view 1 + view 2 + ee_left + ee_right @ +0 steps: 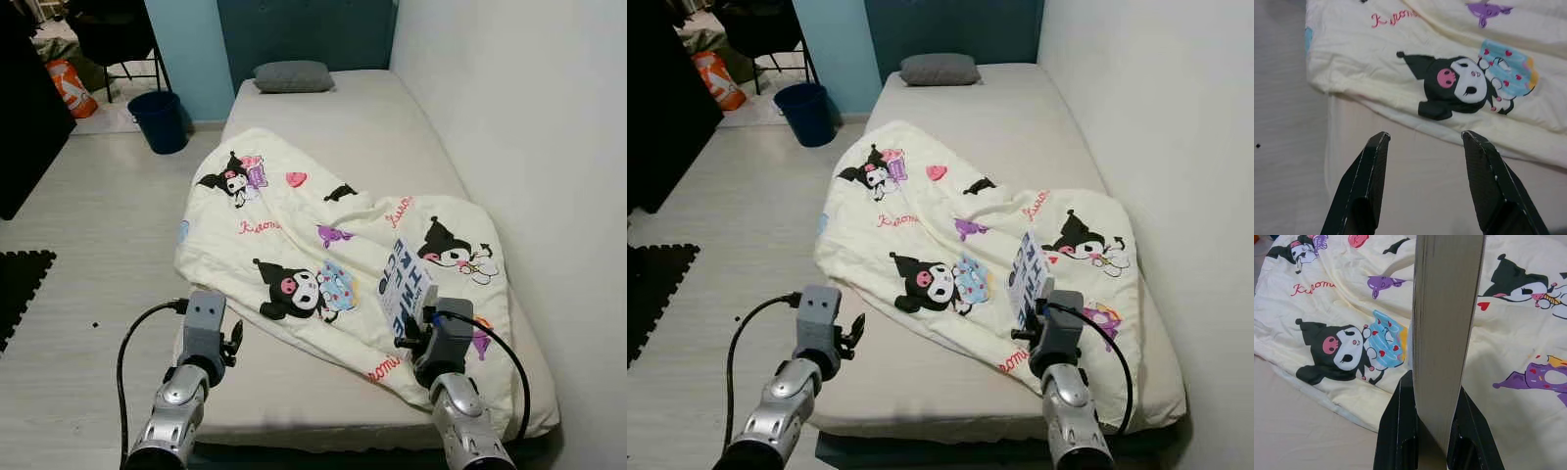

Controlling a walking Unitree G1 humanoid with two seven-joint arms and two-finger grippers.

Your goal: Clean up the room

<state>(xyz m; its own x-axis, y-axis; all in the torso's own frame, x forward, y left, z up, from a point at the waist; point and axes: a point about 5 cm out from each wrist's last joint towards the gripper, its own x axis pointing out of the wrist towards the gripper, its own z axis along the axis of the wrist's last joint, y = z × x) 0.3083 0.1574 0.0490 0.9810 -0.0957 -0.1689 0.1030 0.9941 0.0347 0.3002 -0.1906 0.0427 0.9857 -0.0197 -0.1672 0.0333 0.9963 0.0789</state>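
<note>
The right gripper has its 2 black fingers clamped on a book, one finger pressed against each cover, with the pale page edges running up between them and away past the fingertips. From the head views the book stands nearly upright above the right gripper, its white cover with large blue letters facing the robot's left; the lettering is too tilted to read in full. The book's far end is cut off at the edge of the right wrist view.

Beyond and beneath the book lies a crumpled cream blanket printed with black cartoon characters, spread across the bed.

The left gripper hovers with its 2 fingers spread wide apart and holding nothing. Bare mattress lies between them, and the blanket's edge runs just past the fingertips without touching them.

Far beyond both grippers, a grey pillow rests at the head of the bed, and a dark blue bin stands on the floor beside it.
</note>
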